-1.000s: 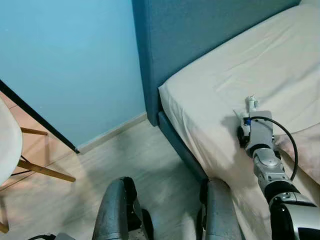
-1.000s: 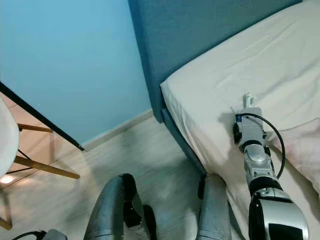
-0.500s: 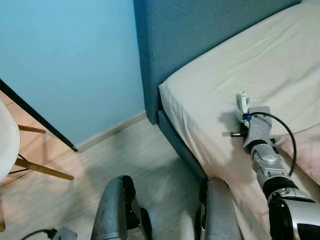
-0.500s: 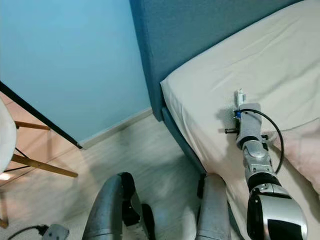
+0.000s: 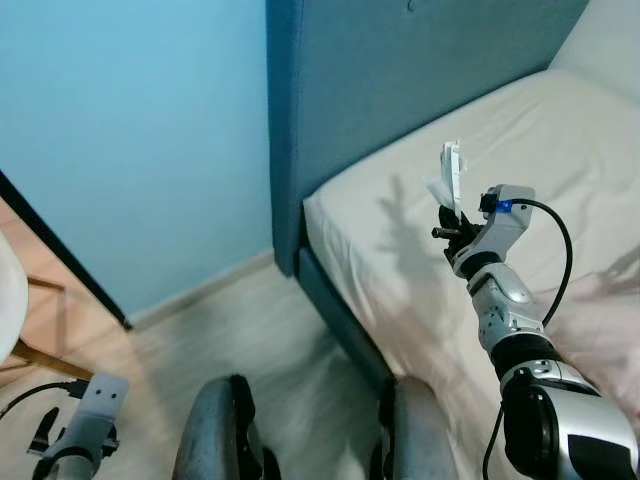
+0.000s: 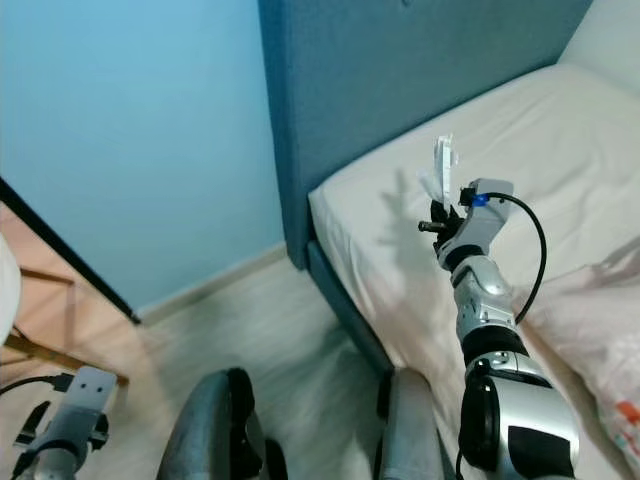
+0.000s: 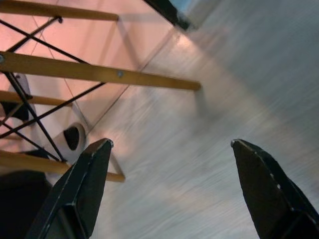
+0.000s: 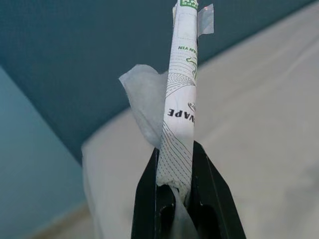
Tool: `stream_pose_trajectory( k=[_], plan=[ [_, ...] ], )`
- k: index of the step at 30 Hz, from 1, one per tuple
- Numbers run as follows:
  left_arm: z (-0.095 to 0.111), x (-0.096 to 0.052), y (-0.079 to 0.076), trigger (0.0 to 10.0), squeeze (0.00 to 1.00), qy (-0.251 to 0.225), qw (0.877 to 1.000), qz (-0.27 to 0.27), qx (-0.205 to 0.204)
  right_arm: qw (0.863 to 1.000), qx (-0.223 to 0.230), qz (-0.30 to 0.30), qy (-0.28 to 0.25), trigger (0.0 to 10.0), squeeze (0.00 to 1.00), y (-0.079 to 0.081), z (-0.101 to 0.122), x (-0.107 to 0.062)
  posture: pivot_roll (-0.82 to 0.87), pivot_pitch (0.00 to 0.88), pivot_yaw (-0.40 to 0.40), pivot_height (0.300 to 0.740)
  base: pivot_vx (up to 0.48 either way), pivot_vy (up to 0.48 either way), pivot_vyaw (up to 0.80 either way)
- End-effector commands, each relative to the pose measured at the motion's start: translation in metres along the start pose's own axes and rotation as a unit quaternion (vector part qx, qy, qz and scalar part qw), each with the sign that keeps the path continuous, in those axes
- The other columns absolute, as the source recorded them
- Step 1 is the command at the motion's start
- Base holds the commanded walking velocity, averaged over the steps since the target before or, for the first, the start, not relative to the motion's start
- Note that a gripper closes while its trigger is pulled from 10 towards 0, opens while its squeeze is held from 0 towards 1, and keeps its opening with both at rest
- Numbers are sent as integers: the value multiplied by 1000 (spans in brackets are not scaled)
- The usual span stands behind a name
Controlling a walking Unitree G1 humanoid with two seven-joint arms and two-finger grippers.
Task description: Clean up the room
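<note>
White printed paper, a flattened wrapper (image 8: 180,94) with a scrap of tissue (image 8: 144,107) tucked against it, pinched near its lower end between the two black fingers of the right gripper (image 8: 175,172). Jaws closed flat on the wrapper, almost no gap beyond the thickness of the paper; most of it standing up past the fingertips, a bit of tape at the far end. Held edge-on and upright, probably because so thin a thing can only be taken across its flat faces. Raised clear of the cream sheet of the bed (image 5: 560,150), with the blue headboard (image 5: 400,70) beyond the fingertips and the sheet below them. Judged as litter picked off the mattress and lifted for carrying away; no bin to be seen, so the next need likely a turn toward wherever rubbish goes. Risk: a light grip on limp paper, the tissue loose enough to slip out on the way. Down low beside the robot's leg, the left gripper (image 7: 169,186) hanging idle, fingers spread wide with nothing between them, pale wooden floor (image 7: 209,149) beyond the tips and the wooden legs of a chair (image 7: 99,74) off to one side.
</note>
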State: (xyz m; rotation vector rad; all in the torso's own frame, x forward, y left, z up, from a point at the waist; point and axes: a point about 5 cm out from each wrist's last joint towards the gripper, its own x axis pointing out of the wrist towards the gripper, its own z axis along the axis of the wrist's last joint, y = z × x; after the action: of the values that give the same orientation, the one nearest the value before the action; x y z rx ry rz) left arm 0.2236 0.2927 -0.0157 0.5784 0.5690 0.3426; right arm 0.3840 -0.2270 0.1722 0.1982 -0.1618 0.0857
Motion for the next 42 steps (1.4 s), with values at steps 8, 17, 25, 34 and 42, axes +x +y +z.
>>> stream_pose_trajectory(
  k=[8, 17, 25, 34, 42],
  plan=[
    [10, -7, -45, 10000, 0, 10, 997, -66, -26, 997, 2, 54, 48, 0, 0, 27, -37, -11, 8, 44, -57, 610, -120, 0, 0],
    [-30, -27, -63, 10000, 0, 94, 990, -108, 2, 980, -29, 104, 165, 0, 0, 51, -100, -45, -4, 21, -61, 635, 0, 0, 0],
    [-82, -58, -66, 10000, 0, 196, 972, -131, 15, 955, -47, 113, 270, 0, 0, 52, -146, -87, -5, 11, -62, 655, 0, 0, 0],
    [-86, -64, -74, 10000, 0, 213, 965, -153, 4, 924, -84, 123, 352, 0, 0, 47, -175, -123, -1, 2, -71, 680, 0, 0, 0],
    [-71, -58, -84, 10000, 0, 203, 965, -163, 4, 895, -114, 74, 425, 0, 0, 27, -192, -154, -7, 0, -67, 705, -371, 0, 0]
  ],
)
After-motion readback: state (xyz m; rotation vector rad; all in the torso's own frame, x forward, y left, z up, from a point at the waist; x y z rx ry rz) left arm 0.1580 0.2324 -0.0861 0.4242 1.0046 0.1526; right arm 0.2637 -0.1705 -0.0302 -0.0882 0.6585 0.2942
